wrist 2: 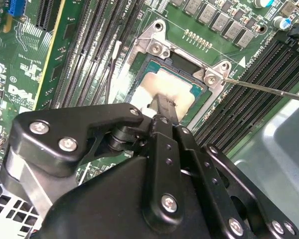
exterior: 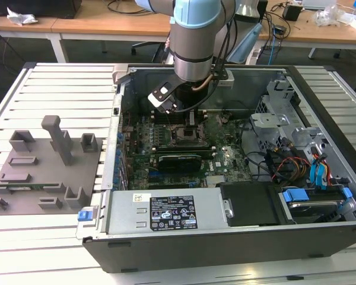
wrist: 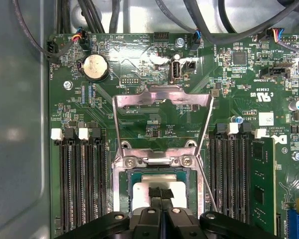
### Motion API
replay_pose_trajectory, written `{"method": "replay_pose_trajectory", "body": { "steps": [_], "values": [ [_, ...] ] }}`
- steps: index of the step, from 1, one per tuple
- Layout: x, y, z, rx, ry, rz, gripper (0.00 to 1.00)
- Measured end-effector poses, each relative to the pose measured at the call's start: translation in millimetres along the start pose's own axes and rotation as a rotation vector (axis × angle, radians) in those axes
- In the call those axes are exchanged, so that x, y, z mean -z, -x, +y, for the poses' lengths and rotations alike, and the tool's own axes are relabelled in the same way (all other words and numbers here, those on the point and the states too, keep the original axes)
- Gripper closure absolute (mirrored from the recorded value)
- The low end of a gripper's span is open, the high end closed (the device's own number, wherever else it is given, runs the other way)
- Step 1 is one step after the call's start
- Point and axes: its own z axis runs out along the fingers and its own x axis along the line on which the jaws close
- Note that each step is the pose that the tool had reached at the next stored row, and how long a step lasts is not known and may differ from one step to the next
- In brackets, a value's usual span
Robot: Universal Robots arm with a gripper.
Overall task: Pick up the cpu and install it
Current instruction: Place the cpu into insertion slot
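The cpu [wrist: 139,192], a flat square chip with a silver-white top and a thin green rim, lies inside the motherboard socket [wrist: 120,169]. It also shows in the second wrist view as the cpu [wrist 2: 182,83] within the metal socket frame [wrist 2: 154,47]. My gripper [wrist: 160,193] hangs right over the chip's middle, its two thin black fingers pressed together, and their tips meet the chip's top. In the second wrist view the gripper [wrist 2: 164,105] covers part of the chip. In the exterior view the gripper [exterior: 169,107] reaches down into the open computer case.
The socket's metal load plate [wrist: 162,99] stands flipped up, and its thin lever [wrist: 209,184] is free beside the socket. Memory slots [wrist: 82,184] flank the socket. A grey tray [exterior: 24,178] with plastic blocks lies at the exterior view's left. Drive bays and cables [exterior: 296,148] fill the case's right.
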Motion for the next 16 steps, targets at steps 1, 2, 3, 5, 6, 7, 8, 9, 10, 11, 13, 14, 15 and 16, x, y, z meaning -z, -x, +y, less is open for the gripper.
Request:
{"method": "replay_pose_trajectory", "body": {
  "steps": [1, 2, 3, 5, 6, 7, 8, 9, 10, 11, 13, 14, 15, 16],
  "values": [
    [0.1, 0.1, 0.0, 0.000, 0.0000, 0.0000, 0.89],
    [0.5, 0.0, 0.0, 0.000, 0.0001, 0.0002, 0.89],
    [1.4, -0.1, 0.1, 0.000, 0.0007, 0.0012, 0.89],
    [4.4, -0.3, 0.4, 0.000, 0.0011, 0.0019, 0.89],
    [7.0, 0.1, 0.3, 0.000, 0.0002, 0.0003, 0.89],
    [9.5, 0.1, 0.4, 0.000, 0.0003, 0.0005, 0.89],
    [12.1, 0.2, 0.5, 0.000, 0.0002, 0.0003, 0.89],
    [15.2, 0.4, 0.6, 0.000, 0.0002, 0.0001, 0.89],
    [18.1, 0.4, 0.7, 0.000, 0.0002, 0.0002, 0.89],
    [24.4, 0.6, 0.9, 0.000, 0.0001, 0.0000, 0.89],
    [30.9, 0.7, 1.1, 0.000, 0.0002, 0.0001, 0.89],
    [34.6, 0.8, 1.2, 0.000, 0.0001, 0.0000, 0.89],
    [37.1, 0.9, 1.3, 0.000, 0.0001, 0.0000, 0.89],
    [40.4, 1.0, 1.4, 0.000, 0.0000, -0.0001, 0.89]
  ]
}}
